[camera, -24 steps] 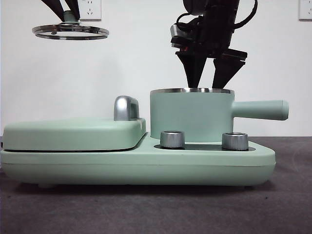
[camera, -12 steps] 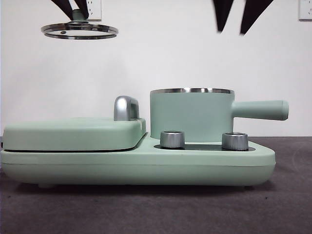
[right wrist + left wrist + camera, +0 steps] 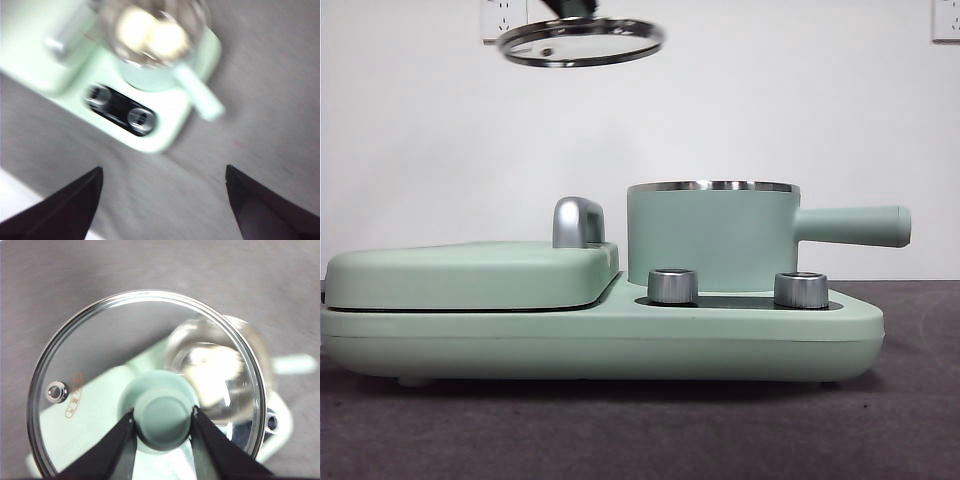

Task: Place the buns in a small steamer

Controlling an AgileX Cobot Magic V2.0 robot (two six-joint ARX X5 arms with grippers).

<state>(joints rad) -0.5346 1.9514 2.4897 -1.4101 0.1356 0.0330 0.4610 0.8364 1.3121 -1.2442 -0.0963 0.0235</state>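
The small steamer (image 3: 712, 235) stands uncovered on the right half of the mint-green base, its handle (image 3: 850, 225) pointing right. In the blurred right wrist view the two cream-white buns (image 3: 150, 32) lie side by side inside the steamer (image 3: 150, 70). In the front view the steamer's wall hides them. My left gripper (image 3: 163, 412) is shut on the green knob of the glass lid (image 3: 100, 365). It holds the lid (image 3: 580, 40) high in the air, up and to the left of the steamer. My right gripper (image 3: 163, 169) is open and empty, high above the table and out of the front view.
The flat mint-green griddle (image 3: 470, 275) with its chrome handle (image 3: 578, 222) fills the left half of the base. Two steel knobs (image 3: 673, 285) (image 3: 800, 289) sit in front of the steamer. Dark grey table lies all around.
My right gripper has risen from the steamer's mouth and left the front view. My left gripper has carried the lid to the right, toward the steamer.
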